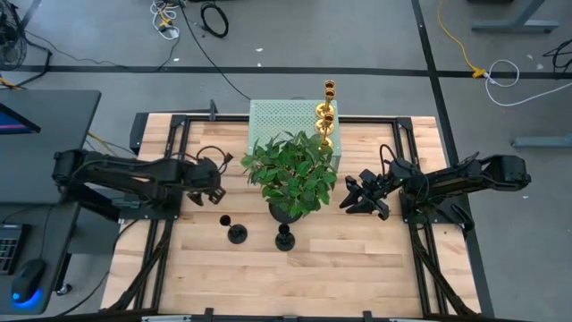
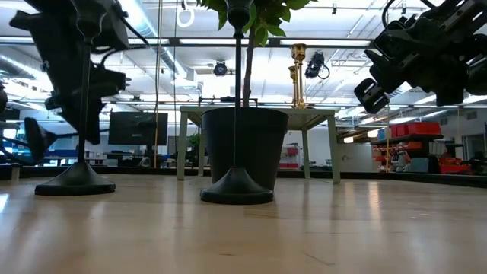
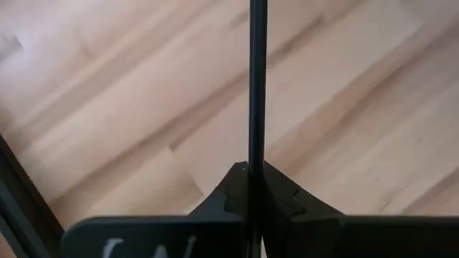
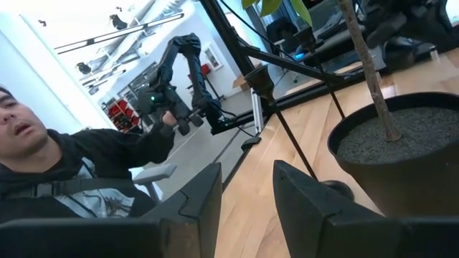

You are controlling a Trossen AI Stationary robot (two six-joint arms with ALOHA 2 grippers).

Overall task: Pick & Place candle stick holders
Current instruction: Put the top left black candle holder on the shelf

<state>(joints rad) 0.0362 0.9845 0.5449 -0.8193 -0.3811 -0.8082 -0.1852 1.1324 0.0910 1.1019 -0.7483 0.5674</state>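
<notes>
Up close, the left claw (image 1: 217, 182) is clamped tight on the thin stem of a matte black candlestick with a round base (image 1: 236, 233), whose rod (image 3: 257, 86) runs straight out from between the pinched fingers (image 3: 222, 204) over the pale wooden surface (image 1: 349, 259). A second matte black candlestick (image 1: 284, 238) stands just beyond it, toward the right claw, its round foot close in front of the black pot (image 2: 245, 144) of a leafy green plant (image 1: 290, 170). Three shiny gold brass candlesticks (image 1: 326, 116) stand behind the plant on a pale green perforated box (image 1: 268, 121) (well away from either claw). The plant sits between the two arms. The right claw (image 1: 357, 194) hovers beside the pot, fingers (image 4: 305, 197) parted and holding nothing. A person (image 4: 64, 168) shows beyond the surface.
</notes>
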